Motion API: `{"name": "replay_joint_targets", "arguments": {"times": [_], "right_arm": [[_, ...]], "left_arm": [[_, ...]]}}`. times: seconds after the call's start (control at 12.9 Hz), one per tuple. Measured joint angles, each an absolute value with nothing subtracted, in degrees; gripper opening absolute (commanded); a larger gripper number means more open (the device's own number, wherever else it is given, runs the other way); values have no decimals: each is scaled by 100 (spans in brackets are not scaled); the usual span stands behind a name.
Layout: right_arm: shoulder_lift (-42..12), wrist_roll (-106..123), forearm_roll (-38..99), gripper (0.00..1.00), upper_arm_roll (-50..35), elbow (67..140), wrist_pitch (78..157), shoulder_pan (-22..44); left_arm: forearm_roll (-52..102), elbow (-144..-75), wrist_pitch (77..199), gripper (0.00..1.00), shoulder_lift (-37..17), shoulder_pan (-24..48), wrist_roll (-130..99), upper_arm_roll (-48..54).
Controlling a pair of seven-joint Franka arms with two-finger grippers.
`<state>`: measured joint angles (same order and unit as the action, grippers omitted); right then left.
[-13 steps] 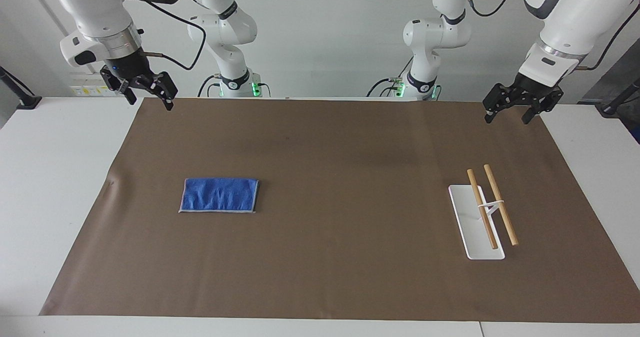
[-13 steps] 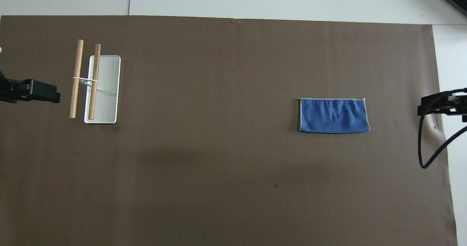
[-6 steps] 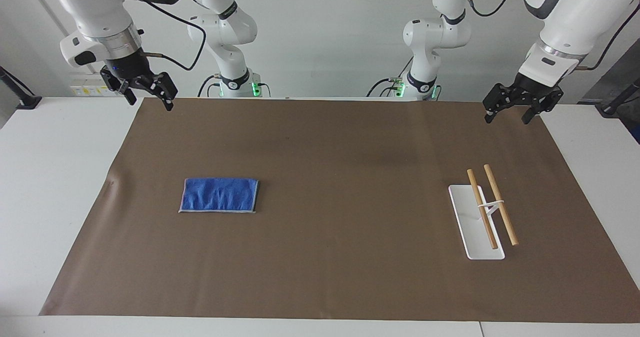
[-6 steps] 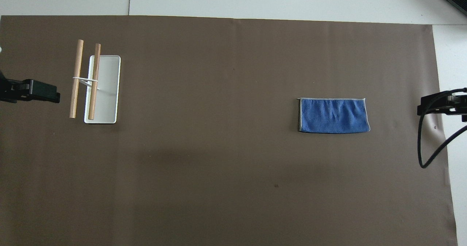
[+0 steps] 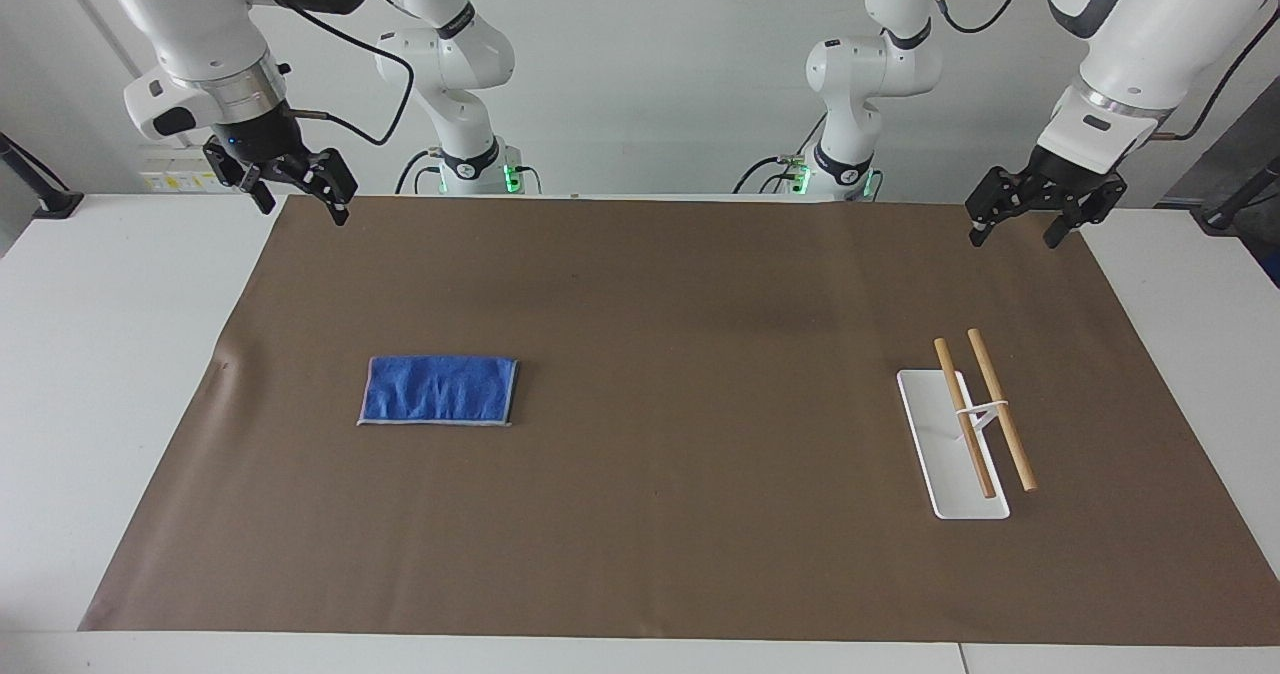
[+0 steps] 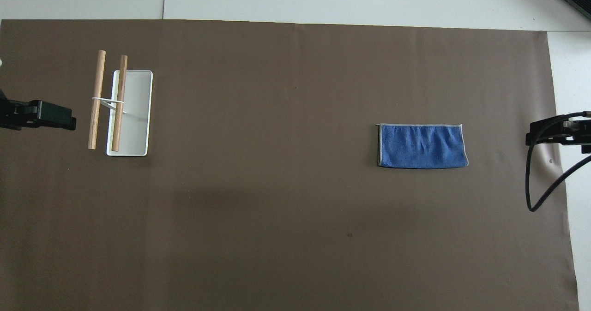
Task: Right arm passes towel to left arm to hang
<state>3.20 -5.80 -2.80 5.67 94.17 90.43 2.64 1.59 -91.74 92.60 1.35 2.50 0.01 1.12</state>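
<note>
We find the towel [image 5: 438,390] lying flat and folded on the brown mat [image 5: 660,284], toward the right arm's end of the table, exactly where it lay a second ago; nothing touches it. Well apart from it, toward the left arm's end, stands the towel rack [image 5: 968,436]: a white base tray carrying two wooden bars side by side on a thin white post. It too is unmoved.

The only change we can make out is in the right gripper [image 5: 296,191]. It has drifted a little inward over the right arm's end of the mat, and the overhead view shows its tip [image 6: 545,133] slightly closer to the towel's side of the mat. Its fingers are spread wide and hold nothing. The left gripper [image 5: 1026,222] waits over the mat's other end, also spread wide and empty, with no shift we can detect.

We read this as the very start of the work: the right arm appears to be beginning its approach, and pickup, handover and hanging are all not yet done.
</note>
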Motion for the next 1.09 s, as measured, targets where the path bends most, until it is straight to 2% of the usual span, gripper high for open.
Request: {"name": "replay_joint_targets", "arguments": {"times": [0.31,0.7,1.09], "right_arm": [[242,-576,-283,100,559,9923,9953,527],[-143,-644,-283,100,556,11585,12321,749],[-656,-643,-283,100,555,12548,14156,751]], "left_arm": [[159,-9174,9260,100,135,250,1,112],[159,-9174,9260,100,135,250,1,114],[159,-9174,9260,100,135,250,1,117]]}}
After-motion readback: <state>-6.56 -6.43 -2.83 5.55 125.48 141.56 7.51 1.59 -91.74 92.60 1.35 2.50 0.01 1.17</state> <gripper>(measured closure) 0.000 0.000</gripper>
